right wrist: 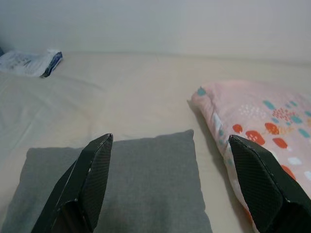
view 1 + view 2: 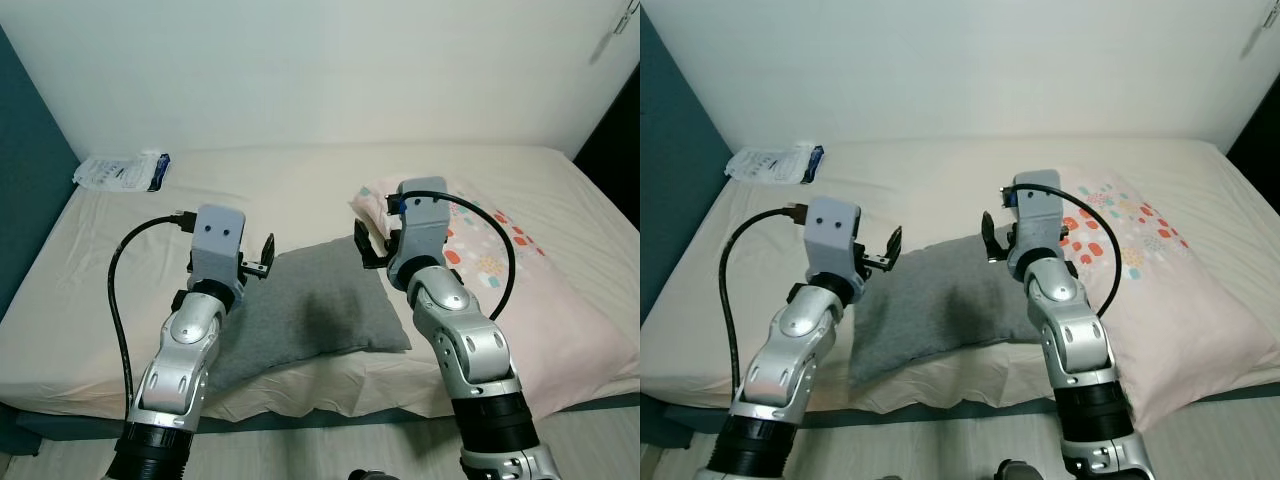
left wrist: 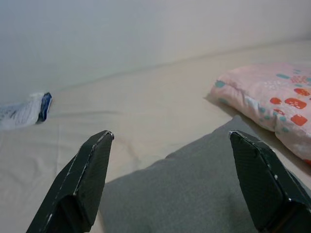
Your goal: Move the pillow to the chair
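A grey pillow (image 2: 310, 310) lies flat on the bed's near side, close to the front edge. Beside it on the right a larger pink pillow (image 2: 545, 290) with coloured spots lies a small gap away from it. Both of my arms reach over the grey pillow. My left gripper (image 2: 262, 256) hovers open above its left far corner, nothing between the fingers. My right gripper (image 2: 366, 246) hangs open over its right far corner, next to the pink pillow's end. In the wrist views the grey pillow (image 1: 121, 184) lies below the spread fingers (image 3: 87, 170).
The bed (image 2: 90, 260) has a cream sheet and fills most of the scene. A white and blue packet (image 2: 122, 172) lies at its far left corner. A teal wall (image 2: 25, 150) borders the left; a white wall runs behind.
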Robot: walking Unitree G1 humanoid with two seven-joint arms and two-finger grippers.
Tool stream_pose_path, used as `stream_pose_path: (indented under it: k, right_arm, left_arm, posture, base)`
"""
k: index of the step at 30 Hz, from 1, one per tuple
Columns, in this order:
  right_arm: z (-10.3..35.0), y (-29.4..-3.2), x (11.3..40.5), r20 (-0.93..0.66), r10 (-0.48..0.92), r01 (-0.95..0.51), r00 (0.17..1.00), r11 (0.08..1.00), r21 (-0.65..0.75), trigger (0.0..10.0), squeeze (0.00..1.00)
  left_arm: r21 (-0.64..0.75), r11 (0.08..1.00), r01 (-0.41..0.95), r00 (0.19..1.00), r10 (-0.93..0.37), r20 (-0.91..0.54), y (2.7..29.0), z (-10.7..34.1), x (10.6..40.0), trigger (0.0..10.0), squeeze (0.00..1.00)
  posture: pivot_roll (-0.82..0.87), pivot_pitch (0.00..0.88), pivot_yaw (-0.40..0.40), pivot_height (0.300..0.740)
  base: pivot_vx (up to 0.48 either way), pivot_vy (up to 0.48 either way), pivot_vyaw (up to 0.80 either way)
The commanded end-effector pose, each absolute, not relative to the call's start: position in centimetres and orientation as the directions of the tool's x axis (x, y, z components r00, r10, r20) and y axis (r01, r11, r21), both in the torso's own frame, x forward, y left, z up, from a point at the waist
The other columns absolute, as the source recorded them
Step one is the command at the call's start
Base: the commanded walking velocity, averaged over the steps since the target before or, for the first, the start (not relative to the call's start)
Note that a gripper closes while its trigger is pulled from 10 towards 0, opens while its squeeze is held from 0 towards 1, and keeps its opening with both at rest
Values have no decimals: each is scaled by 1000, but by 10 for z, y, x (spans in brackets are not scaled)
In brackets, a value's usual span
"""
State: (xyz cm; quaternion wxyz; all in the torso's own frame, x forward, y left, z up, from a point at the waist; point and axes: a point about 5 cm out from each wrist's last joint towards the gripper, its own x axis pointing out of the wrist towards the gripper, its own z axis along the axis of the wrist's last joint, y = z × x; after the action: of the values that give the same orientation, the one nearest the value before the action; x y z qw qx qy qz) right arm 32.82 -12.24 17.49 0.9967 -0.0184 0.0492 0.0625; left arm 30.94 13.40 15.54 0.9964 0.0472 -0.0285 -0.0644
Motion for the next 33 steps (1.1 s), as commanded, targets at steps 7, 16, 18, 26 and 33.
stream_pose_path:
  k: [7,16,18,26,33]
  right_arm:
    - [163,-124,329,-157,100,-102,983,995,-5,10000,0]
    - [159,-128,332,-169,87,-92,982,995,-22,10000,0]
    - [161,-129,333,-162,84,-90,983,995,-31,10000,0]
    - [160,-131,337,-173,73,-82,982,996,-47,10000,0]
    - [160,-130,337,-158,85,-93,984,995,-42,10000,0]
  left_arm:
    - [64,992,109,994,-110,1,139,143,307,10000,0]
    - [62,991,115,993,-115,-3,136,143,307,10000,0]
    - [61,992,115,993,-115,-4,136,143,307,10000,0]
    - [58,992,115,993,-115,-6,136,142,305,10000,0]
    - [57,992,116,993,-116,-5,136,143,305,10000,0]
  posture:
    - [-13,135,3,705]
    - [-12,143,5,677]
    - [-13,145,6,677]
    - [-11,133,2,647]
    - [-10,129,1,637]
  base:
    - [0,0,0]
    - [0,0,0]
    - [0,0,0]
    - [0,0,0]
    - [0,0,0]
